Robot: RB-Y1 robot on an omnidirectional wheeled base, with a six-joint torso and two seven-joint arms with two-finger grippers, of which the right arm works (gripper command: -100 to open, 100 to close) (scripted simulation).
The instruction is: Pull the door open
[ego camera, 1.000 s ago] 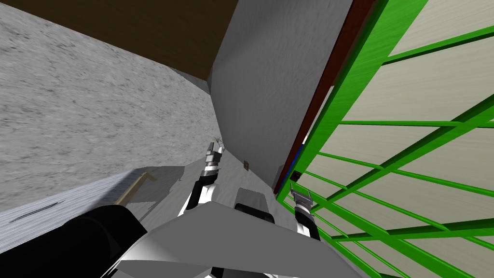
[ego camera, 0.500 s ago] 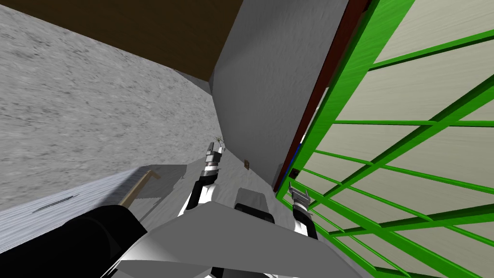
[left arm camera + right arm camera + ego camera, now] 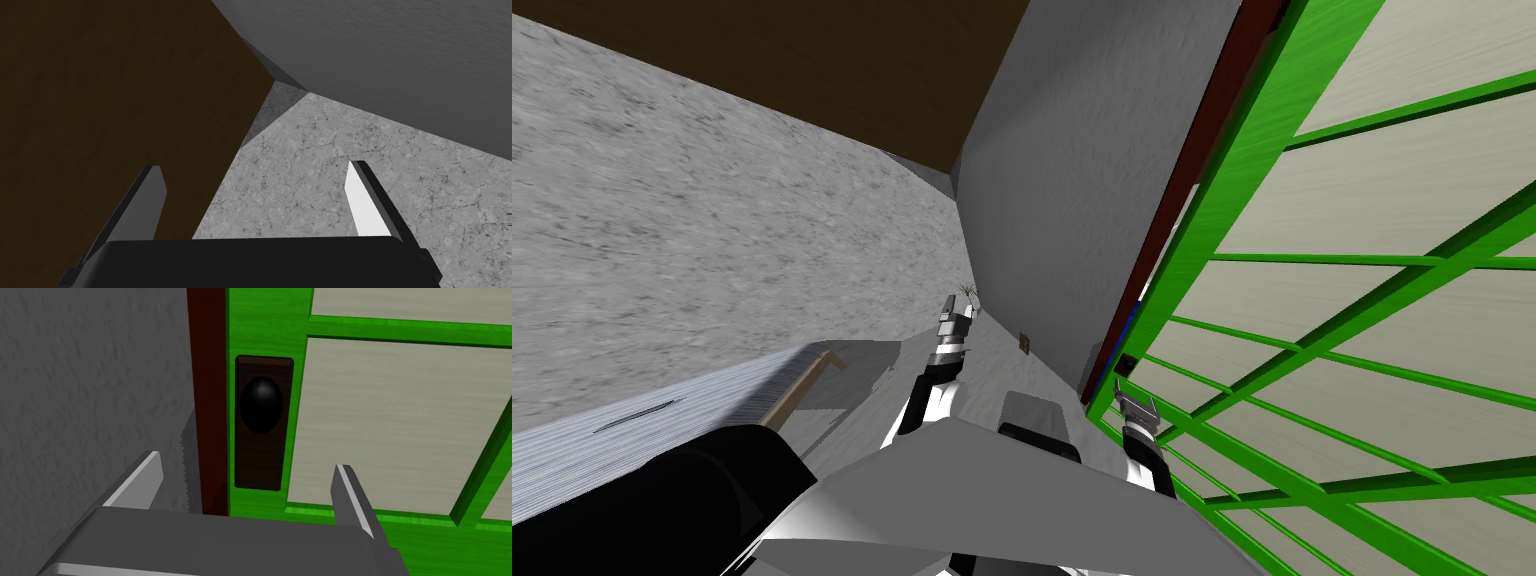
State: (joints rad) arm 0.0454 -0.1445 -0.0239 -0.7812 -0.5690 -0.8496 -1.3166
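- While the right gripper (image 3: 247, 462) hangs short of the knob (image 3: 261, 404), its fingers stand spread with nothing between them. I judge this to be the approach step, with no grasp made yet.
- The knob is black and round. It sits on a dark plate (image 3: 262, 463) at the edge of the green door (image 3: 260, 328), with the dark red frame (image 3: 207, 388) just beside the knob.
- My fingers line up with the plate's lower part, off from the knob itself.
- Next, as I judge it, I must shift the hand until the knob is centred, advance until the fingers flank it, close on it, then draw back toward me.
- The left gripper (image 3: 955, 312) is well apart from the knob, also spread and holding nothing.
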